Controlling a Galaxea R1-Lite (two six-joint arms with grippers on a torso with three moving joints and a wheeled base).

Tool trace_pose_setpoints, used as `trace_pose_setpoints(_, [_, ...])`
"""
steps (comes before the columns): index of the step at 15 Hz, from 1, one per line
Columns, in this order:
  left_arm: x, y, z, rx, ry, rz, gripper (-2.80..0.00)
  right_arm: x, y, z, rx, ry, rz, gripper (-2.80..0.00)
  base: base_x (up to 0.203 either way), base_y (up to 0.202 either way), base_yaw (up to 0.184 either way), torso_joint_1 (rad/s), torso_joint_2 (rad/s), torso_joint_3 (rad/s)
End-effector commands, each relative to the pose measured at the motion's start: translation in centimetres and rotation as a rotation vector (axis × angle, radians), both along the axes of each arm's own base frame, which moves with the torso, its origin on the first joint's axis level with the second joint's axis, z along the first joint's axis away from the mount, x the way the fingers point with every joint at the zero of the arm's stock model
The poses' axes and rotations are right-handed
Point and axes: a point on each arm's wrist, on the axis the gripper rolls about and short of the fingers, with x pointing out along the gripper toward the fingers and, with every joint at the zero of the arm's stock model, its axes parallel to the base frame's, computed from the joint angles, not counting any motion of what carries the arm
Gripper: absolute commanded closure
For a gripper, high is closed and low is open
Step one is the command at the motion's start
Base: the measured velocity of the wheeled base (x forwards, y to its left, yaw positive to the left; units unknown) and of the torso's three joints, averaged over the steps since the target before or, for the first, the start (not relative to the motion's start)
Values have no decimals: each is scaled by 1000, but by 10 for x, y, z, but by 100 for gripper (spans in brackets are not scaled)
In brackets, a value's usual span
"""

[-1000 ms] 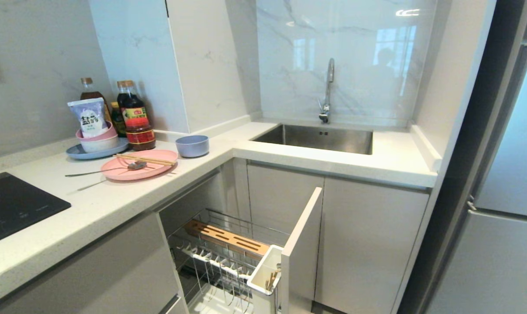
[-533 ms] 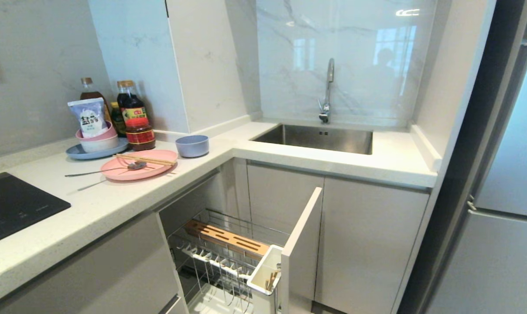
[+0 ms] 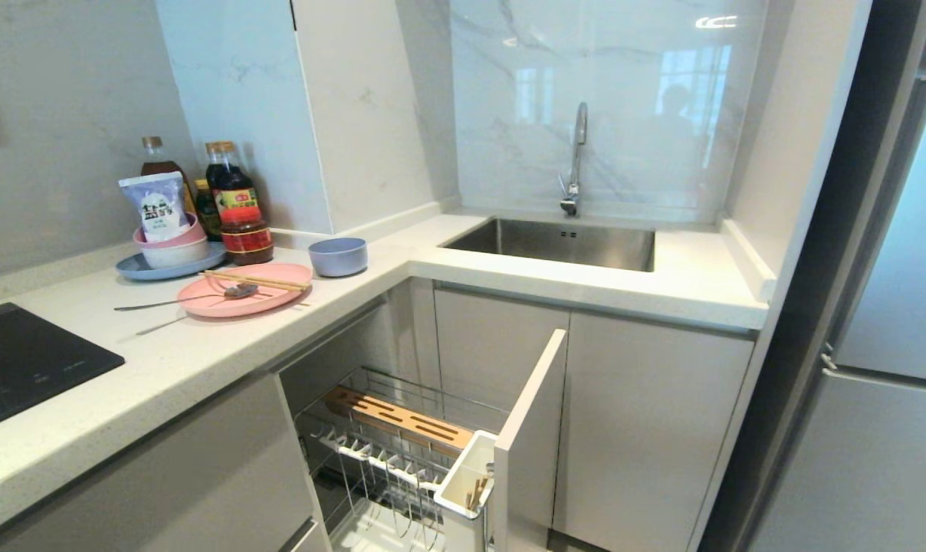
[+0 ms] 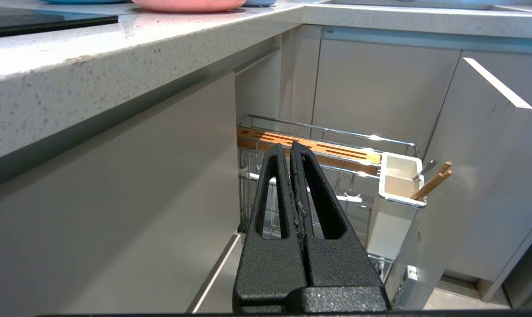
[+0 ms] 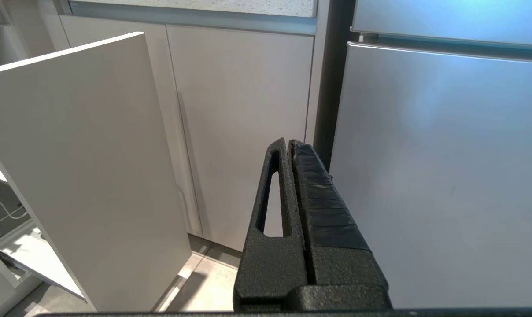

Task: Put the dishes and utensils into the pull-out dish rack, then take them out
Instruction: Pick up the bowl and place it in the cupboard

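The salmon-pink plate (image 3: 267, 295) lies on the counter with the wooden chopsticks (image 3: 253, 280) across it and the silver spoon (image 3: 173, 302) resting over its near rim. Beside it stands the pale blue bowl (image 3: 338, 256). Below, the pull-out dish rack (image 3: 390, 418) stands pulled out, and its white cutlery cup (image 4: 397, 178) holds wooden sticks (image 4: 432, 185) and a metal handle. My left gripper (image 4: 289, 147) hangs shut and empty, low in front of the rack. My right gripper (image 5: 289, 141) is shut and empty, near the cabinet doors. Neither arm shows in the head view.
A steel sink (image 3: 555, 244) with a faucet (image 3: 576, 157) fills the back corner. Sauce bottles (image 3: 237, 203), a blue-grey plate (image 3: 137, 268) with stacked bowls and a salt bag, and a black hob (image 3: 18, 360) sit left. A fridge (image 3: 892, 322) stands right. The rack's front panel (image 3: 528, 429) juts out.
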Motion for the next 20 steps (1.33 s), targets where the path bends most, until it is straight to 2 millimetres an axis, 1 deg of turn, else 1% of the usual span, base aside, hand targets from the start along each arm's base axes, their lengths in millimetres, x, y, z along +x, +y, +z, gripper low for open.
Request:
trace_pose_setpoints(1, [0,0,0,-2,0,0,0,0,0,0,0,0,-1,0,0,0,0,0,0,0])
trace_pose_setpoints(11, [0,0,0,17,0,-3,0,0,0,0,0,0,1,0,0,0,0,0,0,0])
trace_pose_setpoints(20, [0,0,0,17,-1,-6,0,0,0,0,-1,0,0,0,0,0,0,3,2,-179])
